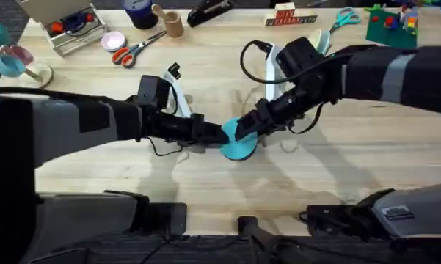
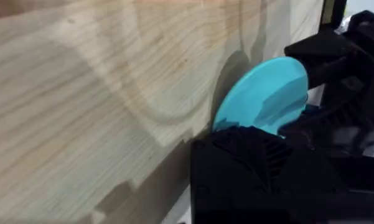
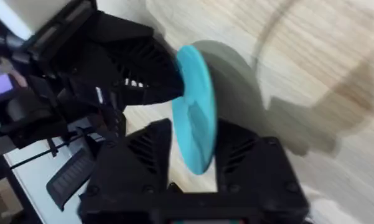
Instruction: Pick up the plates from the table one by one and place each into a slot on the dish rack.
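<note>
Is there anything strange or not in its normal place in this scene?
Yes. The turquoise plate is held on edge above the table by the left pincer alone, with the right pincer's fingers still open around it.

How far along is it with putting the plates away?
It looks early. I see no plate standing in a slot yet. In hand: the turquoise plate is held on edge over the table by the left gripper, and the right gripper meets it from the other side, which looks like a handover. Left to do: carrying this plate to the rack and slotting it in.
</note>
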